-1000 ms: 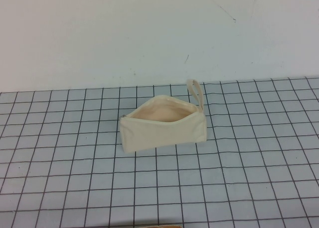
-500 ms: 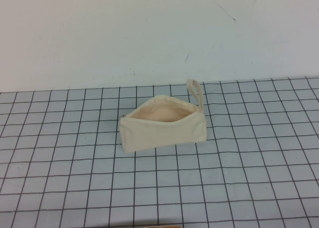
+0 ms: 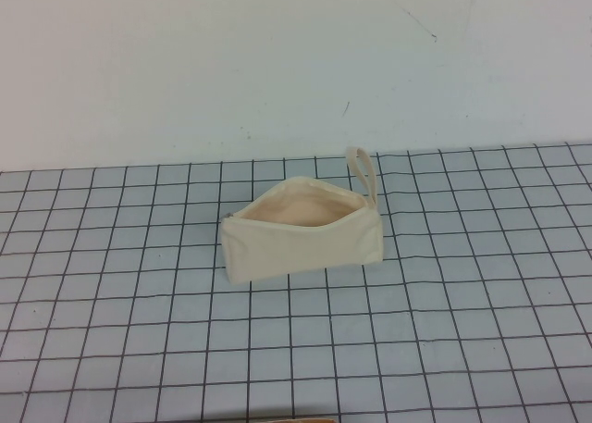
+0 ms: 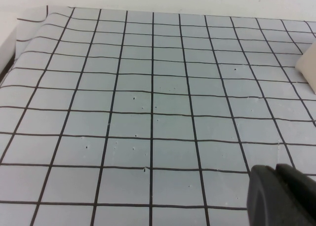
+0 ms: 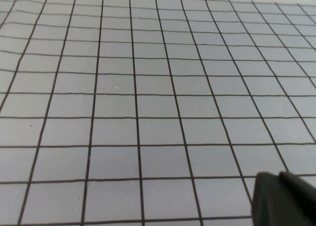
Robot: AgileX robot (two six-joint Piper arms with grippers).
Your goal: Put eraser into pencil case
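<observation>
The pencil case (image 3: 301, 230), a cream canvas pouch, stands in the middle of the grid mat with its mouth open and its peach lining showing. Its wrist loop (image 3: 364, 173) sticks up at the right end. A corner of the pencil case also shows in the left wrist view (image 4: 308, 70). The eraser shows in no view. My left gripper (image 4: 275, 169) is shut and empty, low over bare mat to the left of the pouch. My right gripper (image 5: 279, 176) is shut and empty over bare mat. Neither gripper shows in the high view.
The grey grid mat (image 3: 444, 330) covers the table up to a white wall behind. The mat's edge (image 4: 11, 43) curls up in the left wrist view. A thin tan strip (image 3: 289, 420) lies at the high view's bottom edge; I cannot tell what it is.
</observation>
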